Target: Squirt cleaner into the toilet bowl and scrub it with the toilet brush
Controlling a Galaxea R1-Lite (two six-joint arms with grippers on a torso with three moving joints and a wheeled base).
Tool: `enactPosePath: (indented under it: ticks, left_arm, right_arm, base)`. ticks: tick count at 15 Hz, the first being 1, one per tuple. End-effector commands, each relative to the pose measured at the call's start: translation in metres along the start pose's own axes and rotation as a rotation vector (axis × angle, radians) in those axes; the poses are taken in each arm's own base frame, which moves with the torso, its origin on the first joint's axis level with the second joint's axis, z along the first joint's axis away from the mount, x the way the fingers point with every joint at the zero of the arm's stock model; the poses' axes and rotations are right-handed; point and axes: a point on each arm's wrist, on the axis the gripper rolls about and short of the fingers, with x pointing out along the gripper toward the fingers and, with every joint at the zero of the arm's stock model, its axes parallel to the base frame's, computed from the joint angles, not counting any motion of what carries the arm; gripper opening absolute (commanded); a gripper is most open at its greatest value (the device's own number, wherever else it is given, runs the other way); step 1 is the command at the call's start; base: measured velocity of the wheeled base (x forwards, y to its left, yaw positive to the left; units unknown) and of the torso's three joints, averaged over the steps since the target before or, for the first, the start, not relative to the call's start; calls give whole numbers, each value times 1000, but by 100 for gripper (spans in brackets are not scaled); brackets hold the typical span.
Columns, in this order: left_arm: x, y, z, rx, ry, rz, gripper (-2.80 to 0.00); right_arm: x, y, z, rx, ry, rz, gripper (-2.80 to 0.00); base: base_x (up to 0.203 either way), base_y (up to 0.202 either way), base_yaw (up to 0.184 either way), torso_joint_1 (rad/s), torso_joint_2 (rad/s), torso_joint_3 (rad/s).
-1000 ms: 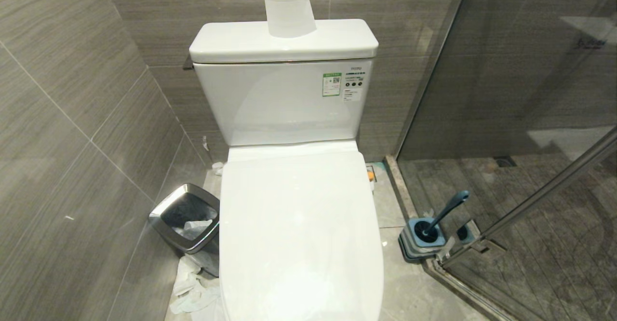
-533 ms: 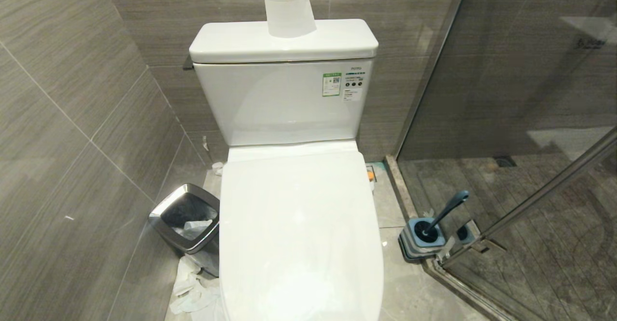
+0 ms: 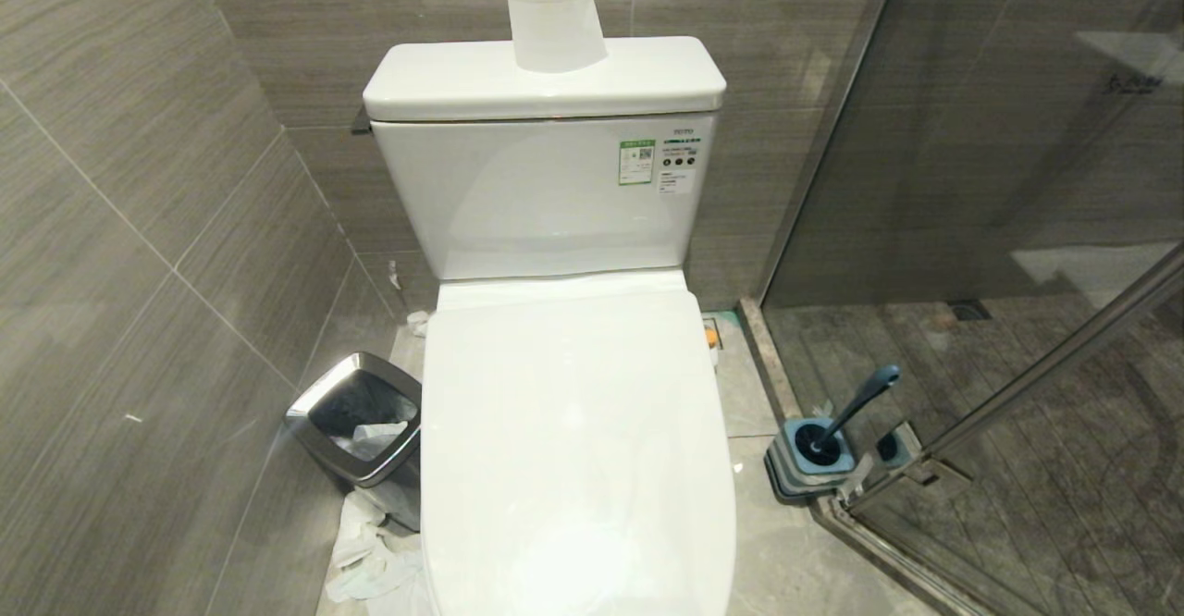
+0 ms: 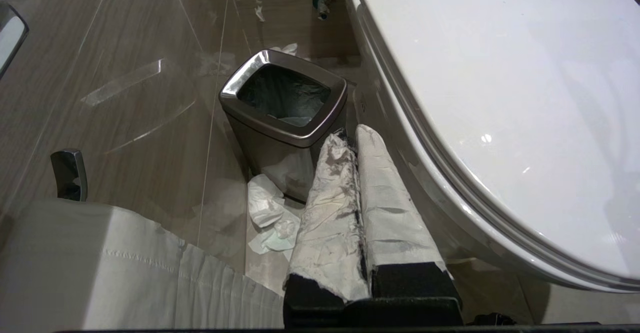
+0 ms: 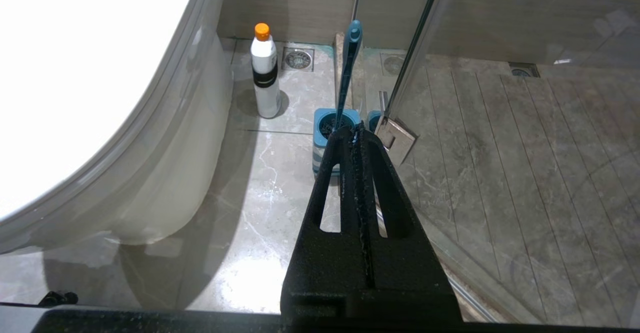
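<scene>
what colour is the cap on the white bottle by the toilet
Orange cap on the white bottle, clearest in the right wrist view.

Glossy white plastic toilet lid (image 3: 573, 440), glossy ceramic tank (image 3: 536, 200); brushed-metal bin (image 4: 282, 108); matt streaked wall tiles (image 3: 139, 227); crumpled paper (image 4: 267, 215); white cloth-wrapped left gripper (image 4: 350, 138).

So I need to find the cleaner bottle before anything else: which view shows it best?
The right wrist view: the bottle, white with an orange cap, stands whole on the floor beside the toilet, near the brush. The head view shows only a bit of orange behind the lid. The left wrist view shows none of it.
</scene>
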Motion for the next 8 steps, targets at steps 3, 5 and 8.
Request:
enactPosePath:
  ticks: [3, 5, 8]
  left_arm:
    - [0, 0, 0, 0, 1, 0, -280]
    - [0, 0, 0, 0, 1, 0, -280]
    - [0, 0, 0, 0, 1, 0, -280]
  right_arm:
    - [0, 0, 0, -1, 3, -3, -280]
    - [0, 0, 0, 3, 2, -3, -280]
    - [0, 0, 0, 3, 2, -3, -280]
  base:
    - [0, 0, 0, 0, 0, 0]
    - [0, 0, 0, 0, 0, 0]
    - [0, 0, 0, 0, 0, 0]
